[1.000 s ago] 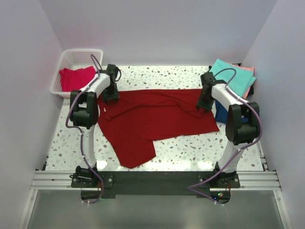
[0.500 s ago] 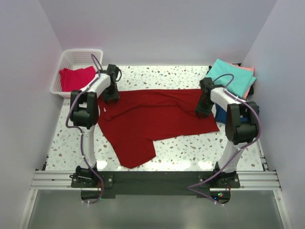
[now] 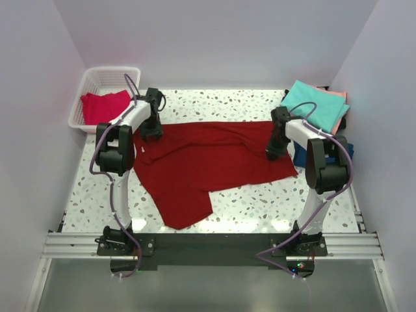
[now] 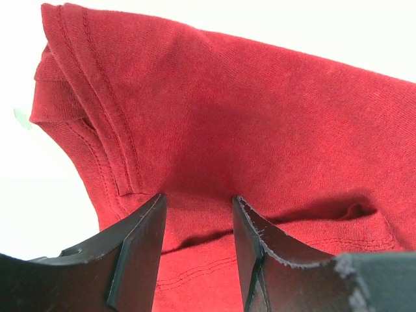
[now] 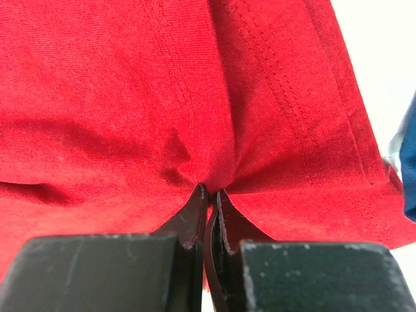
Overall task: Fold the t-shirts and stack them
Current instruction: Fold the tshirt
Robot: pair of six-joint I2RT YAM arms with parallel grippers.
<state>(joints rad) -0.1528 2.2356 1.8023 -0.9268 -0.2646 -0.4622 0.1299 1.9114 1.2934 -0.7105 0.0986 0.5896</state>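
Spreading one garment flat before folding, seen left to right. At far left the basket holds a pink shirt, crumpled and apparently awaiting its turn.

The left gripper is set down on the far left corner of the red shirt, which lies open but skewed across the middle of the table. One flap trails toward the near edge. In the left wrist view the jaws stand spread, one finger on each side of a low ridge of cloth near a stitched hem. The cloth lies between them but is not yet pinched. This looks like the pose just ahead of a grasp.

The right gripper sits inside the right end of the same shirt. Its jaws are pressed nearly together, and the cloth puckers into their tips, so a small tuck is judged to be held. Holding both ends would let the arms pull the shirt taut and square.

At far right, a teal shirt lies folded on a salmon shirt. A navy shirt sits just beside the right gripper. These appear to be the finished stack.
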